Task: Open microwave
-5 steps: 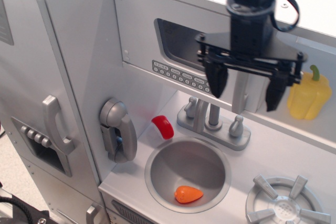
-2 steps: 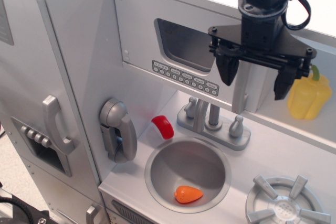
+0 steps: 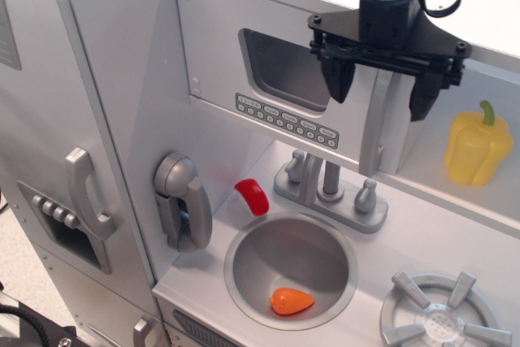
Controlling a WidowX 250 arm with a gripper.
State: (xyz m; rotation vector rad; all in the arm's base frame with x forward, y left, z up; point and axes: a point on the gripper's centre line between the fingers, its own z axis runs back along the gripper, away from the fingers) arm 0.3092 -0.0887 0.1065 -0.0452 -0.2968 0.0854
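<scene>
The microwave (image 3: 280, 79), set in the upper middle of the frame, is judged light and rigid, best taken by its slippery vertical bar handle (image 3: 373, 123), which is straddled by the gripper (image 3: 382, 87) with fingers spread open.

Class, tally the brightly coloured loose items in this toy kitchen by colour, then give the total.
Yellow: 1, the pepper
Red: 1, the curved piece beside the sink
Orange: 1, the item in the sink
Total: 3
</scene>
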